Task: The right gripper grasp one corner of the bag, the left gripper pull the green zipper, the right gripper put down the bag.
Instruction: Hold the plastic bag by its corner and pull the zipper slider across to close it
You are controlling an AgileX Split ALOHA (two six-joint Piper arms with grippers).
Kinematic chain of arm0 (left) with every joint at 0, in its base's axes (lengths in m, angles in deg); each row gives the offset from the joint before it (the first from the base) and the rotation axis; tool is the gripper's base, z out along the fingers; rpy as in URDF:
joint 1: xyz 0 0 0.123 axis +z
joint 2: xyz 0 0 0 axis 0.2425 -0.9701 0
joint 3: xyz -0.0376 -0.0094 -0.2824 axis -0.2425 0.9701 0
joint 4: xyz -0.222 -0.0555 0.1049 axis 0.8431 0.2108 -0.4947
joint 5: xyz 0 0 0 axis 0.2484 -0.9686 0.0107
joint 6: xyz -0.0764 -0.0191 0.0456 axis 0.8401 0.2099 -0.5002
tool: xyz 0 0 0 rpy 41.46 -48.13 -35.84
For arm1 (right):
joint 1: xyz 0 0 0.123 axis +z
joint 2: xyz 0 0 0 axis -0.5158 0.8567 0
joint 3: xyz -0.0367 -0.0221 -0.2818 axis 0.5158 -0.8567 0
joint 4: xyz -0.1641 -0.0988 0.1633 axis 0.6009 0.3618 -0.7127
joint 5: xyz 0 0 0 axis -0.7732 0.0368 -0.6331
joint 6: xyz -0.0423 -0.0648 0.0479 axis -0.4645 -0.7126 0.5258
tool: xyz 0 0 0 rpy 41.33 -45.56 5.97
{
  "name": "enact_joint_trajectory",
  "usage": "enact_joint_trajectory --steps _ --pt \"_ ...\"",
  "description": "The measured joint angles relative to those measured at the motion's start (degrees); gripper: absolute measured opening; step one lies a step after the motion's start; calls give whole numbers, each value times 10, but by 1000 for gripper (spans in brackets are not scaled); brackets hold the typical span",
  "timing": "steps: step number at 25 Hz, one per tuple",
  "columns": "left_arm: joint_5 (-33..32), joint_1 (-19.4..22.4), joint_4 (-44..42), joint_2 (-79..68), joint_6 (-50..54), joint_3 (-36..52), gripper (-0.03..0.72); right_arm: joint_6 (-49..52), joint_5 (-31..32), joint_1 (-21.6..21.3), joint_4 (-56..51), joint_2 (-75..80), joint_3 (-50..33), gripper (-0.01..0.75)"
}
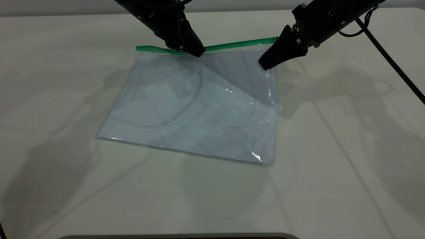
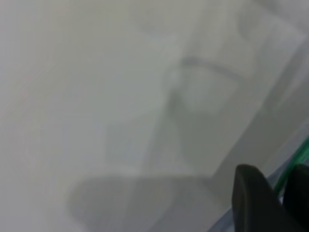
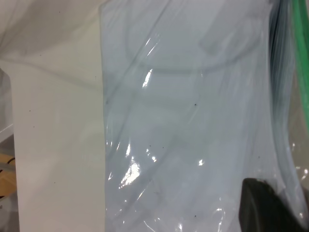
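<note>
Bag [image 1: 199, 109] lies on glossy white table [image 1: 332, 166], zipper edge raised.

White table with a single clear zip bag lying on it.

The table [image 1: 332, 166] has a smooth, matte whitish top that carries soft grey shadows; its far edge meets a pale wall and a dark rounded rim shows at its near edge. The bag [image 1: 199, 113], a flat rectangular clear pouch holding pale bluish-white sheets, lies on the table a little beyond its middle, its near long edge flat on the surface. The green zipper [image 1: 232, 44] runs along the far long edge. The corner at the right end of the zipper appears raised off the surface, with creases and glints running down the bag's right side.
</note>
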Motion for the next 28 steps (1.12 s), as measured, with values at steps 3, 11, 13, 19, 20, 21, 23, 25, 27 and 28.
enact_joint_trajectory --steps 3,11,13,19,20,21,23,25,27,28 --pt "1 0 0 0 0 0 171 0 0 0 0 0 0 33" --pt "15 -4 -20 0 0 0 144 0 -1 0 -4 0 0 33" --pt "15 -4 -21 0 0 0 120 0 -1 0 -5 0 0 33" --pt "19 -4 -22 0 -1 0 67 0 -2 -5 -9 0 0 33" --pt "22 -4 -21 0 -1 0 67 0 -2 -7 -11 0 0 33" --pt "23 -4 -20 0 -1 0 67 0 -2 -9 -13 0 0 33" --pt "26 -4 -16 0 -1 0 67 0 -2 -14 -19 0 0 33" --pt "26 -3 -13 0 -1 0 67 -1 -2 -19 -23 0 0 33" --pt "26 -1 -9 0 -1 0 67 -2 -2 -22 -27 0 0 33" --pt "25 0 -7 0 -1 0 67 -2 -2 -23 -29 0 0 33"
